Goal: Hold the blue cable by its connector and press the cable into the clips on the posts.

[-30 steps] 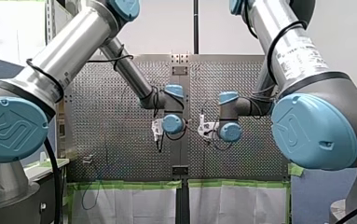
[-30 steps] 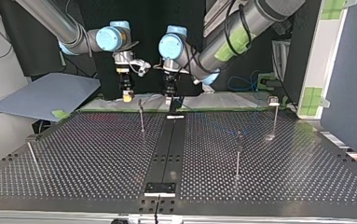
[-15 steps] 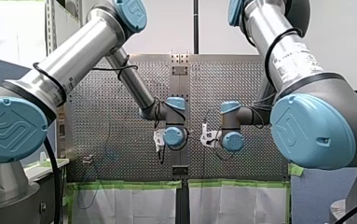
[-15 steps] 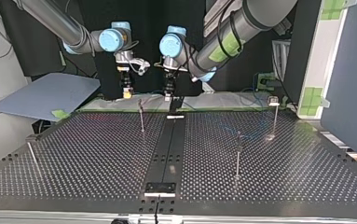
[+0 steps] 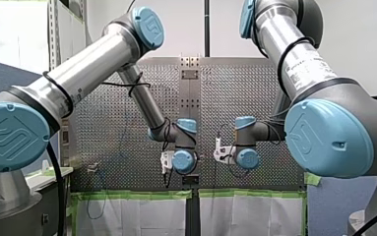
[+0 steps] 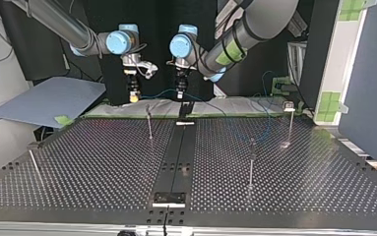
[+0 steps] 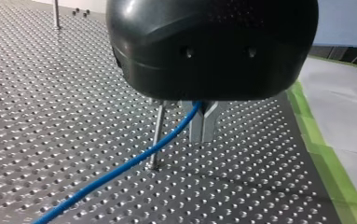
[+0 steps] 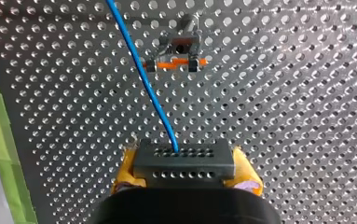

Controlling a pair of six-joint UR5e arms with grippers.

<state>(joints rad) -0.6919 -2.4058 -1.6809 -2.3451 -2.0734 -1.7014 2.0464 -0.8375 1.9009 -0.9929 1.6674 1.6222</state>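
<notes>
Between the yellow pads (image 8: pixel 126 172) of my right pincer (image 8: pixel 184 179): black connector (image 8: pixel 184 158), clamped by its two short sides, holed face forward. From that face the blue cable (image 8: pixel 143 79) runs straight ahead and passes just beside the clip (image 8: pixel 180 51), not in it. My read: the rigid block gives a firm hold and sets the cable's heading, so the run can be steered onto the clip.

My left pincer (image 7: pixel 203 137): metal fingers (image 7: pixel 195 123) pressed together, tips toward the table (image 7: pixel 50 93). Cable comes out from between them near their roots and trails away below. Looks like a pinch on the cable, but the contact itself is hidden under the black housing (image 7: pixel 213 42). Probably a second hold point to control the span. Thin post (image 7: pixel 159 121) stands just beside the fingers, with the cable crossing in front of it.

Materials:
- cable: thin, round, smooth jacket, bends easily
- connector: hard matte plastic, rectangular, two rows of holes
- clip: small dark body, orange tabs, seen end-on
- post: slim bare metal rod
- table: dull metal, regular hole grid
- pads: look rubbery, good friction
</notes>
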